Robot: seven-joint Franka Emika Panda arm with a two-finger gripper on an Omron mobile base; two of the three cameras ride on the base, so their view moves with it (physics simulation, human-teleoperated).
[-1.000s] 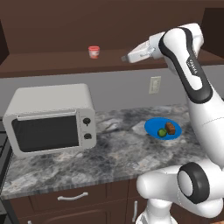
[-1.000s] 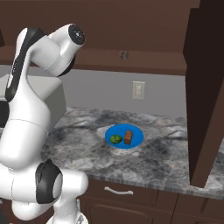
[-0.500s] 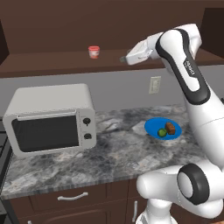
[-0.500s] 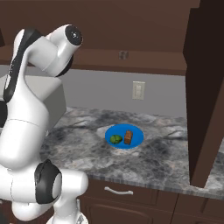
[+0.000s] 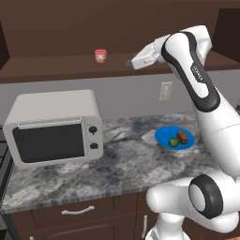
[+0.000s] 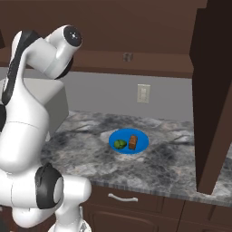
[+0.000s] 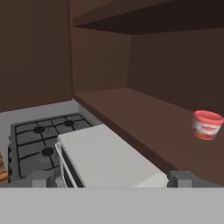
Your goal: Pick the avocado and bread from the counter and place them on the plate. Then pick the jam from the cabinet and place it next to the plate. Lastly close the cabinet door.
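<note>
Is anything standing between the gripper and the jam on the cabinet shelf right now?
Nothing visible does. The open gripper is level with the cabinet shelf, and the jam stands there, with bare shelf between them.

The left base view looks from behind the arm's left, forward and down over the bench, taking in the microwave, plate and cabinet shelf. The right base view looks from the arm's right at the same plate, bench and shelf. The hand view sits up near the shelf, looking along it leftward over the microwave toward the stove.
</note>
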